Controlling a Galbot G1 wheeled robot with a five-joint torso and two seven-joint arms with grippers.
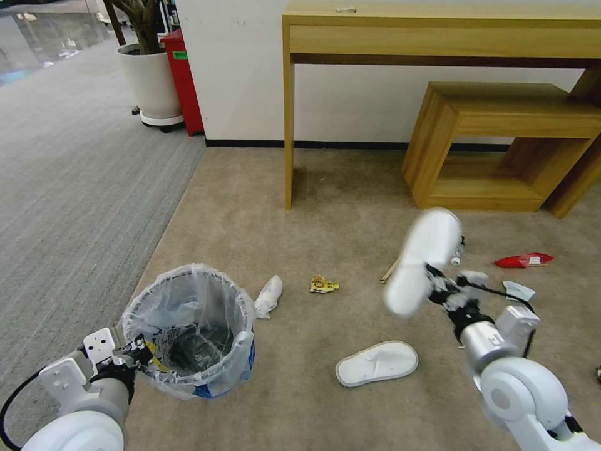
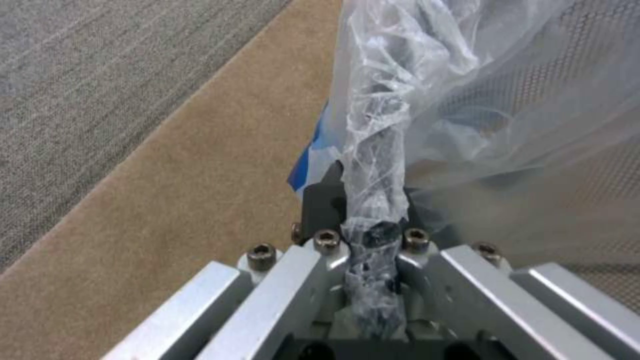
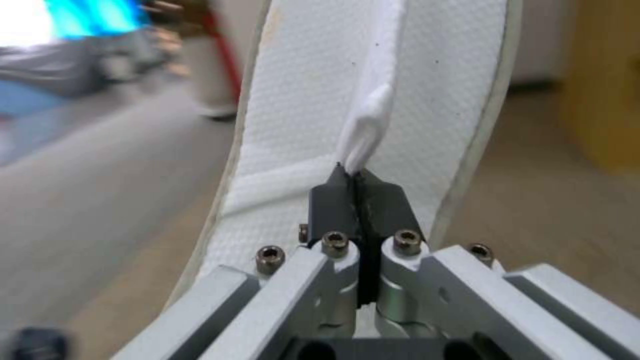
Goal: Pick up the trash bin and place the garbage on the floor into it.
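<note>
Head view: left end effector [image 1: 134, 352] grips bin [image 1: 188, 329] rim on floor [image 1: 300, 388]; right end effector [image 1: 438, 289] holds slipper [image 1: 422, 260] aloft, well right of bin | Left wrist: clamped on liner [image 2: 380, 165], could tear | Right wrist: pinching slipper strap [image 3: 367, 125]; thin hold may slip.

Carpeted office: desk [image 1: 438, 37], potted plant [image 1: 147, 56]

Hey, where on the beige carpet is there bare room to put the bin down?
Bare carpet lies between the yellow packet and the wooden desk leg, and in front of the white flat slipper. It is crowded to the right: red packet, small bottle, and the right end effector holding the other white slipper.
</note>
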